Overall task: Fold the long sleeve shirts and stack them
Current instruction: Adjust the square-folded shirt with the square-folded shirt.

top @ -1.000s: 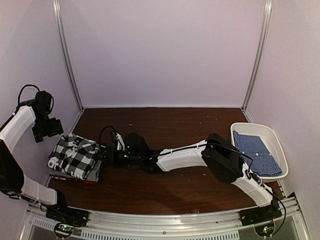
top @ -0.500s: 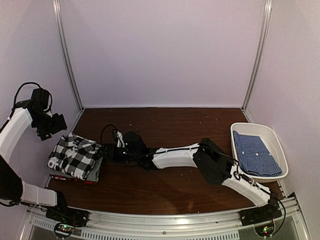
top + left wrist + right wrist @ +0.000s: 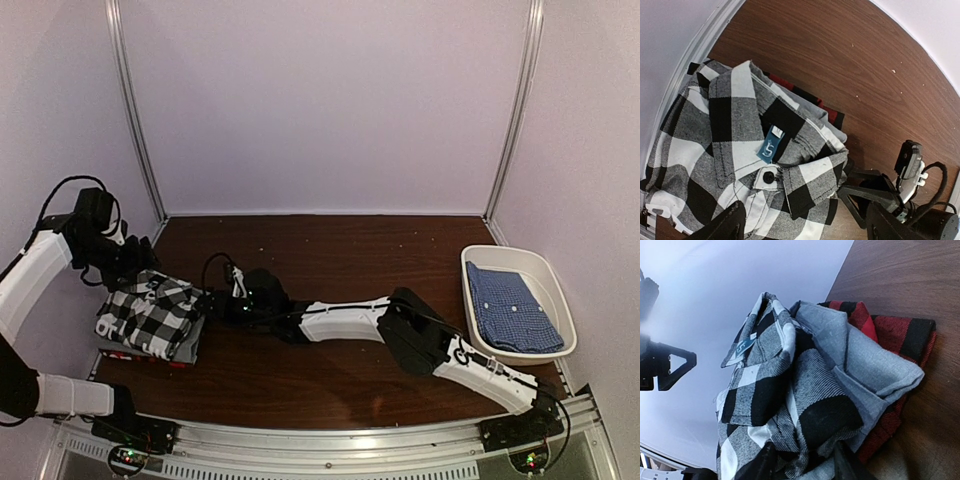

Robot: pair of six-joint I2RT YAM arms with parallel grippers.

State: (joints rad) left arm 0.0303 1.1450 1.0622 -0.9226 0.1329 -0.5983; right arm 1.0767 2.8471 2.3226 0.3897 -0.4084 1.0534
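A stack of folded shirts lies at the table's left. The black-and-white check shirt [image 3: 148,312] [image 3: 735,150] [image 3: 765,385] is on top, over the grey shirt [image 3: 865,355] [image 3: 815,106] and the red-black shirt [image 3: 890,335] [image 3: 832,116]. The blue fine-checked shirt [image 3: 510,305] lies in the tub. My left gripper [image 3: 125,258] [image 3: 807,227] hangs open and empty over the stack's far edge. My right gripper [image 3: 212,300] [image 3: 802,467] is at the stack's right edge, its fingers closing on a bunched fold of the check shirt. It also shows in the left wrist view [image 3: 867,192].
The white oval tub [image 3: 560,300] stands at the table's right edge. The left wall and its metal post [image 3: 140,130] are close beside the stack and my left arm. My right arm [image 3: 350,318] stretches across the middle of the brown table [image 3: 350,250].
My left gripper has moved to the right, over the stack's far edge. My right arm has come lower, its gripper still at the stack's right edge.
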